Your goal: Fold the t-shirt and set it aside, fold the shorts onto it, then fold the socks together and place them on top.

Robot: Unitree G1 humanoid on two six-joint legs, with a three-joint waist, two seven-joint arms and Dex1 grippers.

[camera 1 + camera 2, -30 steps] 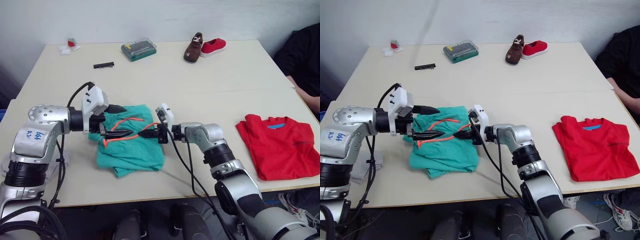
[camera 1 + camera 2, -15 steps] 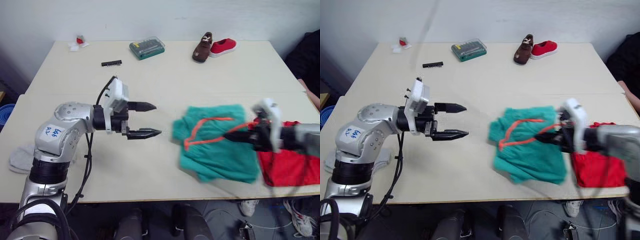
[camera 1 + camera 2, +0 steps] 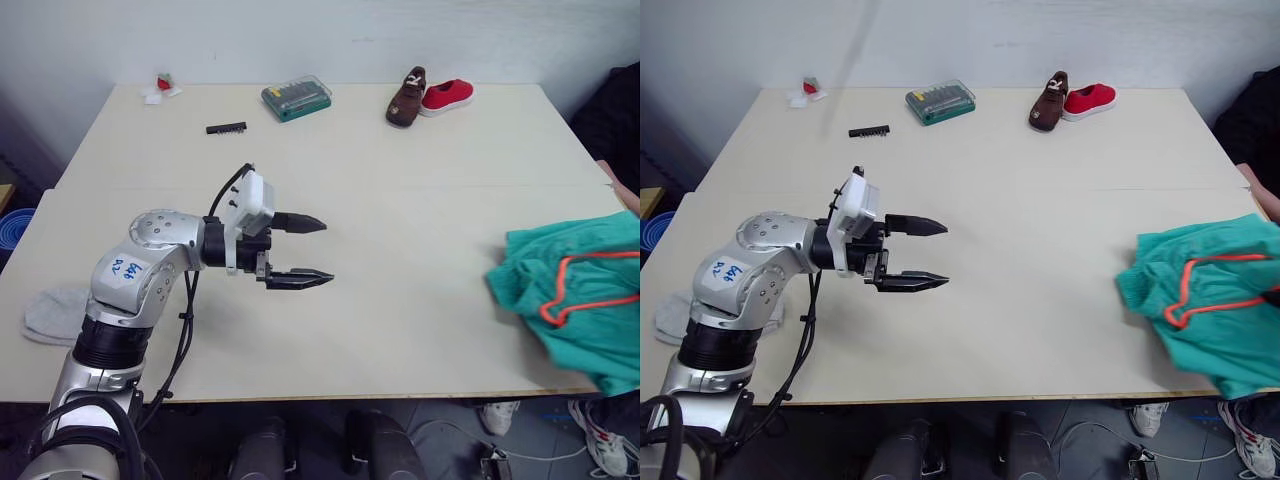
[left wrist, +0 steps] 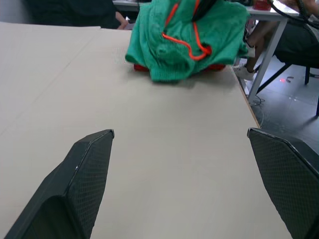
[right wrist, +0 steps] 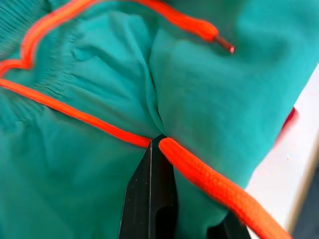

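The teal shorts (image 3: 575, 292) with an orange drawstring are held up in my right gripper over the table's right edge. They cover the red t-shirt, of which thin strips (image 4: 140, 67) show under them. My right gripper (image 5: 164, 149) is shut on the shorts, with teal cloth and drawstring over its black finger (image 5: 152, 199). My left gripper (image 3: 322, 250) hangs open and empty over the bare middle of the table, far left of the shorts. One grey sock (image 3: 52, 313) lies at the near left edge beside my left arm.
At the back stand a brown shoe (image 3: 403, 97), a red shoe (image 3: 447, 95), a green bit case (image 3: 296, 98), a black bit strip (image 3: 226, 128) and a small red-and-white item (image 3: 160, 84). A person's dark sleeve (image 3: 618, 115) is at the far right.
My right gripper has pulled the shorts from the table's middle to the right edge, over the t-shirt. My left gripper stays open.
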